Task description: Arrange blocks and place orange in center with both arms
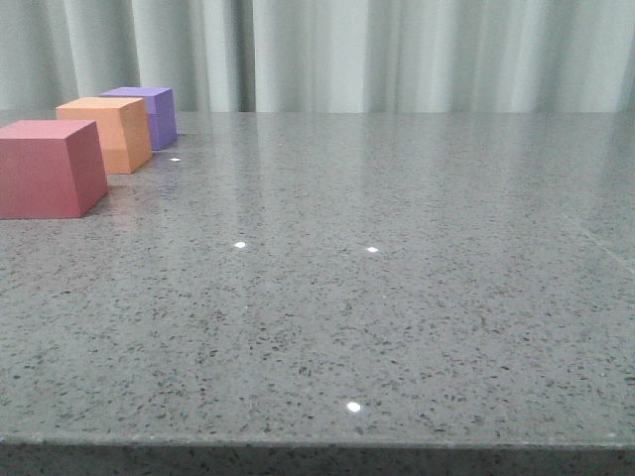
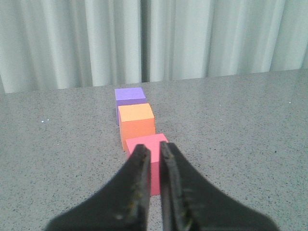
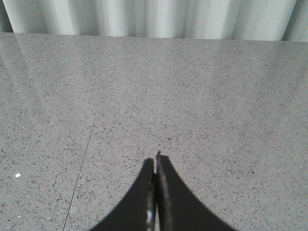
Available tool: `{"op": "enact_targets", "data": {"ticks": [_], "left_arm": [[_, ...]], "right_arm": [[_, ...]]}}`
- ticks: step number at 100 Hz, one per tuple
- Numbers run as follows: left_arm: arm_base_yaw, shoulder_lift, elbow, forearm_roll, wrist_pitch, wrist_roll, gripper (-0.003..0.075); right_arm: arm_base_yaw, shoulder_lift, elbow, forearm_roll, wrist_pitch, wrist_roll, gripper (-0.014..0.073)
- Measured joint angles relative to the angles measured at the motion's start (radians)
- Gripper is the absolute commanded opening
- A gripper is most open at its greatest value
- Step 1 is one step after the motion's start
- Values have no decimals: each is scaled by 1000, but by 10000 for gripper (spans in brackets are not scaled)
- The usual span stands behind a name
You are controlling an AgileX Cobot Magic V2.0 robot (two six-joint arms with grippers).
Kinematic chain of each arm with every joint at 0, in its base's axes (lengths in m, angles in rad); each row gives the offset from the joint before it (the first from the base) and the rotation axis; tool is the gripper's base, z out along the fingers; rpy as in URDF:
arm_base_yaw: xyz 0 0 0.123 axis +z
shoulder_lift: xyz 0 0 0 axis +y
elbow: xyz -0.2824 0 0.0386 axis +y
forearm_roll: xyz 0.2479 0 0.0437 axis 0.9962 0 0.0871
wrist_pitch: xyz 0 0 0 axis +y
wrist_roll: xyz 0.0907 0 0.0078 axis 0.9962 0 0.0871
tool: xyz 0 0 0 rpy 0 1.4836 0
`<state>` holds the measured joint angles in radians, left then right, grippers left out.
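Note:
Three cubes stand in a row at the table's left in the front view: the red-pink cube (image 1: 45,169) nearest, the orange cube (image 1: 109,134) in the middle, the purple cube (image 1: 154,111) farthest. The left wrist view shows the same row: purple (image 2: 130,96), orange (image 2: 137,124), red-pink (image 2: 148,142). My left gripper (image 2: 154,150) hovers high above the table, well back from the red-pink cube, jaws nearly together with a thin gap, holding nothing. My right gripper (image 3: 155,161) is shut and empty over bare table. Neither gripper shows in the front view.
The grey speckled table (image 1: 397,297) stretches wide to the right of the cubes. A pale curtain (image 1: 397,50) hangs behind the far edge. The table's front edge runs along the bottom of the front view.

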<state>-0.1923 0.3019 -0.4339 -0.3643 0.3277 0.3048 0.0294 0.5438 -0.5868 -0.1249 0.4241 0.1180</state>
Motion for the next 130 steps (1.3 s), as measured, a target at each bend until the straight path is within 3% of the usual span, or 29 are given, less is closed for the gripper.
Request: {"op": "enact_targets", "data": {"ticks": [84,103,115,130], "left_arm": [[0,0,9,-2,-7,0,-20],[0,-13,84,21,-157,-4,-20],[0,-52,144,165,-246,-128,-20],[11,-123,208,354,-255,-320,-20]], "right_arm": [[0,0,0,0,0,0,-69],[0,0,0,0,0,0,-69],[0,0,0,0,0,0,-69],[0,0,0,0,0,0,-69]]}}
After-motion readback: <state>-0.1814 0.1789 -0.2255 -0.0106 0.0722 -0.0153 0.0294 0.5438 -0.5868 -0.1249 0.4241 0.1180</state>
